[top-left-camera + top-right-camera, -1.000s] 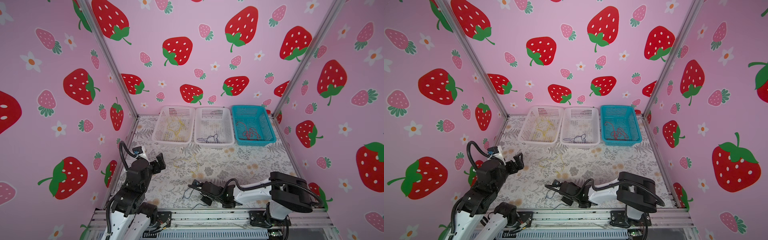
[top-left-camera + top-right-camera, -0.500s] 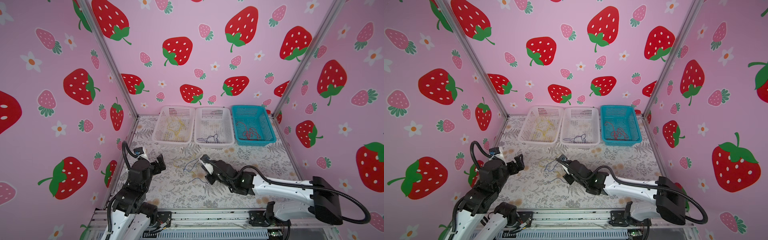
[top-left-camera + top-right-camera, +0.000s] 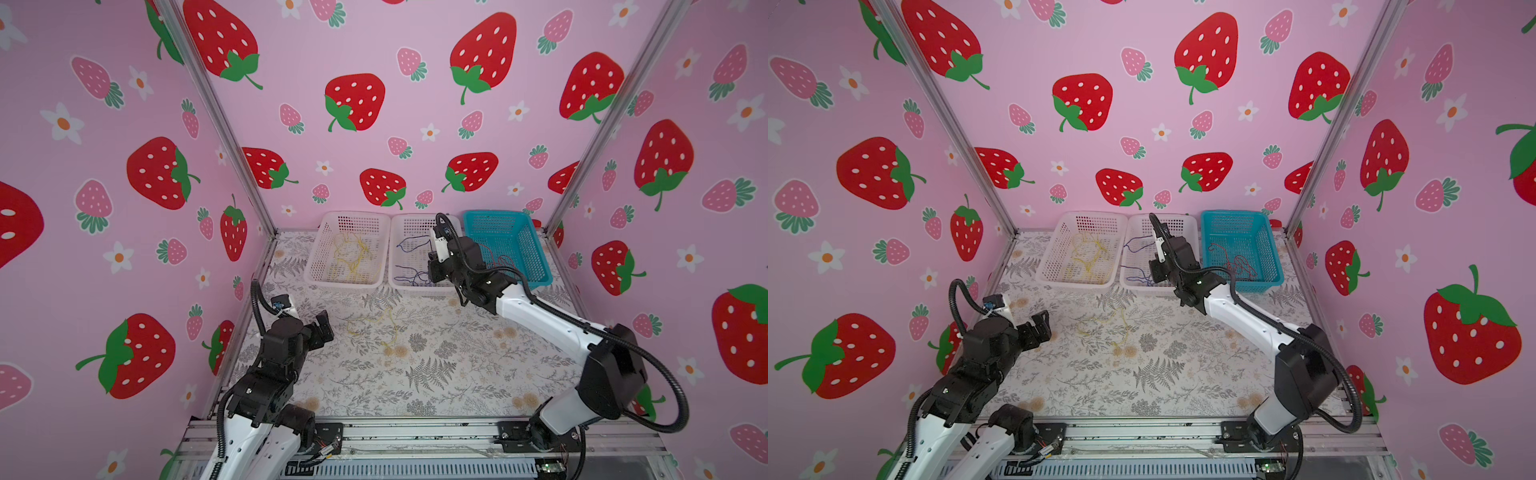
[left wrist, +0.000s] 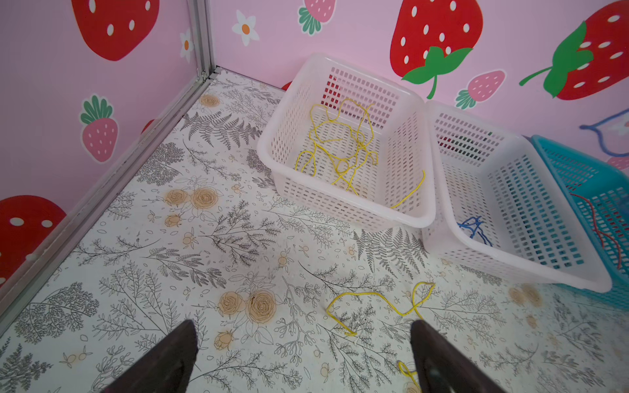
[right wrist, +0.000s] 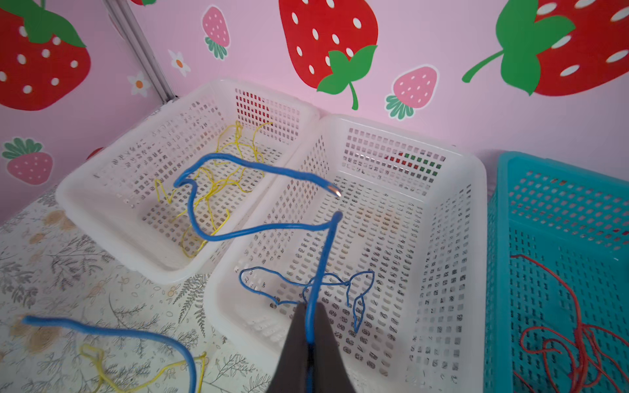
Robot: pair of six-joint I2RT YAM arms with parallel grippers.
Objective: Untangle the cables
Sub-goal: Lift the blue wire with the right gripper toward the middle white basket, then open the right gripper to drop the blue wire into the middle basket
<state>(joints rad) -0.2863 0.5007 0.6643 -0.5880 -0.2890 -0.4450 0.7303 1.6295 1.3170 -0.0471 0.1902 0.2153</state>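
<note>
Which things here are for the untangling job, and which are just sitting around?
Job things:
blue cable, pinched in right gripper
loose yellow cable outside the baskets
sorted yellow cables, blue cables, red cables inside them

Just there:
strawberry walls
flowery table cover

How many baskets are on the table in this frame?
3, in a row along the back wall: left white basket, middle white basket, teal basket on the right. None seems hidden.
</note>
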